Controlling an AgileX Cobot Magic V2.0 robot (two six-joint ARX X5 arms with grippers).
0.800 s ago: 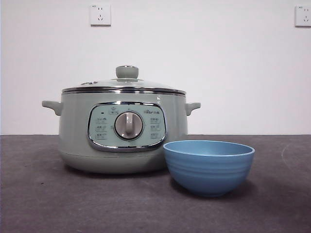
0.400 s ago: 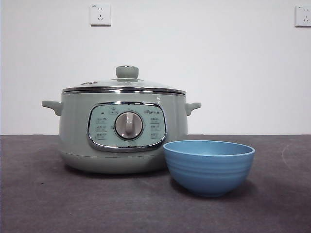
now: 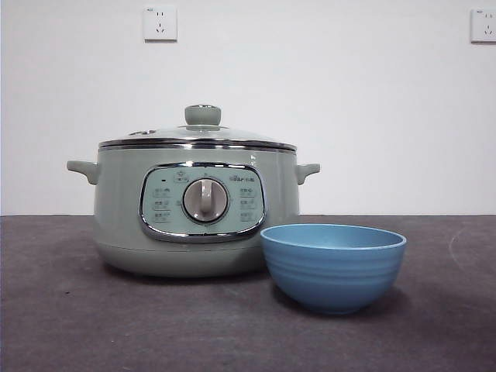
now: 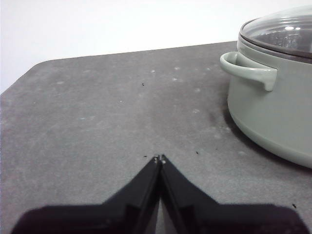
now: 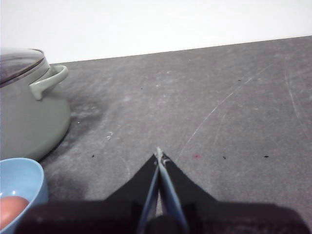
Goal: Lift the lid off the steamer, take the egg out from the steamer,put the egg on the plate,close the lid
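**While both arms waited, the egg lay in the bowl beside a closed pot**

As your two arms hung clear of the work, the large round sage-green electric steamer (image 3: pixel 194 225) stood on the dark grey table (image 3: pixel 77 325). Its shallow domed glass lid with the chrome rim (image 3: pixel 198 138) sat level on it, pale green knob (image 3: pixel 202 115) upright at the centre. The matte blue ridged bowl serving as the plate (image 3: pixel 333 267) stood just in front of the steamer, toward its panel's far side from the left arm. I could not tell whether the two touched. In the right wrist view a rounded pinkish-brown egg (image 5: pixel 12 208) rested inside that bowl; the front view hid it behind the bowl's wall.

Your left gripper (image 4: pixel 159 158) had its jaws pressed together, holding nothing, low over bare table well apart from the steamer's side handle (image 4: pixel 248 70). Your right gripper (image 5: pixel 158 152) was likewise pinched closed and empty, on the steamer's opposite side, near the bowl.

By my reading, the task looked finished, so the risk lay in needless motion. If you swung the right arm toward the steamer, it could knock the bowl, which looked light and narrow-footed, and spill the egg. A careless left sweep could catch the handle and jar the lid off its seat.
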